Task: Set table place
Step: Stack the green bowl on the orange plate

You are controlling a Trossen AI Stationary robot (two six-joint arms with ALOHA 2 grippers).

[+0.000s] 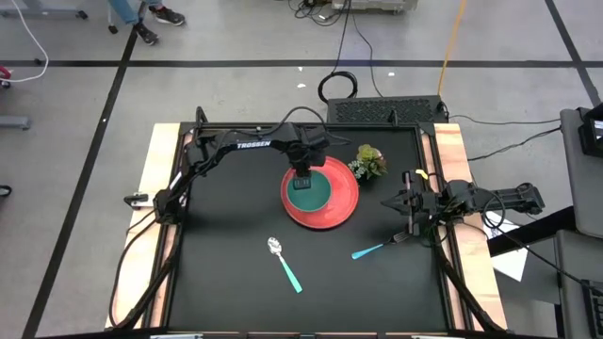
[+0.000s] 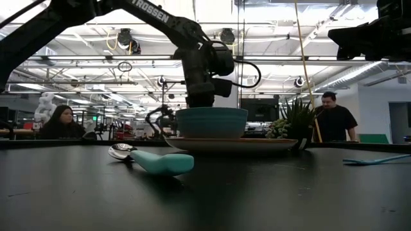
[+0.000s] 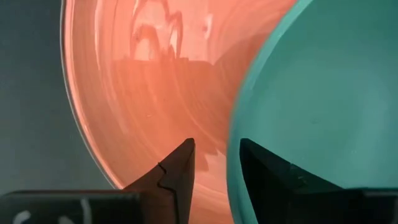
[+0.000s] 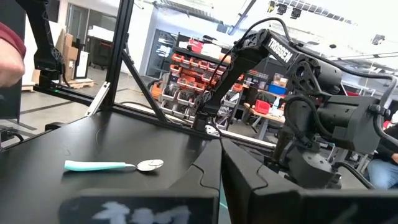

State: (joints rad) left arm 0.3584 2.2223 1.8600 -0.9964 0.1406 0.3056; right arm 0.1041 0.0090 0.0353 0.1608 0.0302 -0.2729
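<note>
The red plate [image 1: 341, 215] lies flat on the black table [image 1: 226, 292], right of its middle. The teal bowl [image 1: 308, 195] stands upright on the plate [image 2: 263, 144]. My left gripper [image 1: 303, 179] points down over the bowl's far rim and is open. In the left wrist view its fingers [image 3: 180, 171] stand on either side of the bowl's rim [image 3: 235, 155], one outside over the plate [image 3: 155, 93] and one inside the bowl [image 3: 323, 93]. My right gripper [image 1: 386, 201] waits shut and level above the table's right edge.
A teal-handled spoon [image 1: 283, 264] lies near the table's middle front, and a teal-handled fork [image 1: 375, 250] lies right of it. A small potted plant [image 1: 369, 162] stands just behind the plate. People sit in the room beyond the table.
</note>
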